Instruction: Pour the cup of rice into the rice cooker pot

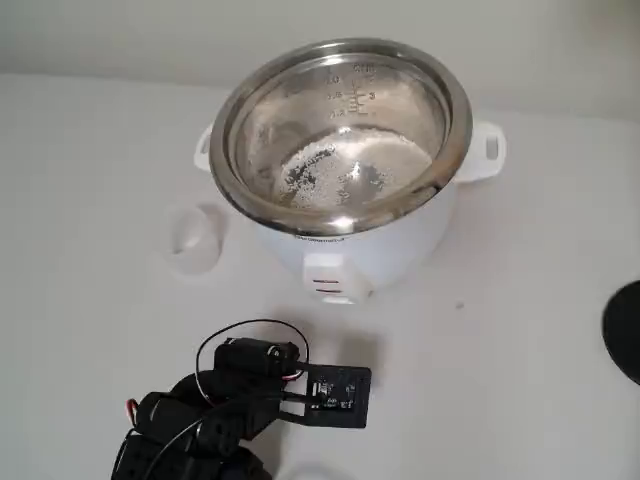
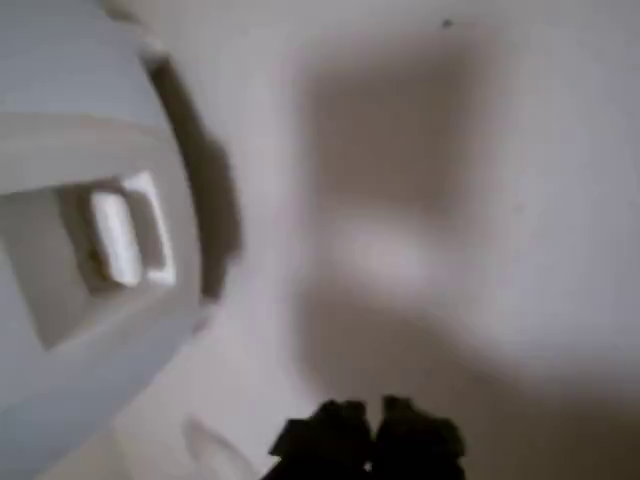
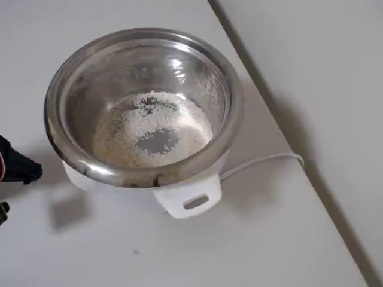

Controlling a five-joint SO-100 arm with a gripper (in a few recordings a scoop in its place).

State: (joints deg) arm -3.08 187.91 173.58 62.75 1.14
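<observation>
Most of the rice [image 3: 152, 128] is lying inside the rice cooker pot [image 1: 345, 135], spreading as a thin pale layer across the steel bottom with a bare patch near the middle, so the pour itself looks done. In the fixed view the grains are showing as speckled patches below the level marks on the inner wall. The pot is sitting in its white cooker body [image 1: 350, 250], whose side handles are sticking out left and right, and the whole cooker is standing upright on the white table [image 1: 520, 330].

Just left of the cooker in the fixed view, the cup [image 1: 195, 238] is resting on the table, close to the body but seemingly not touching it. It is reading as pale and empty, though it is too faint to be sure whether it is upright or on its side. Being set there, clear of the rim, suggests it has been put down once drained.

Near the bottom of the fixed view the arm [image 1: 215, 420] is sitting low and folded, well apart from both cup and cooker. The gripper [image 2: 368, 440] is showing in the wrist view as two dark fingertips close together with nothing between them; they are looking closed and empty, though the blur makes this a judgement. A white cord [image 3: 263, 162] is trailing from the cooker toward the table edge.
</observation>
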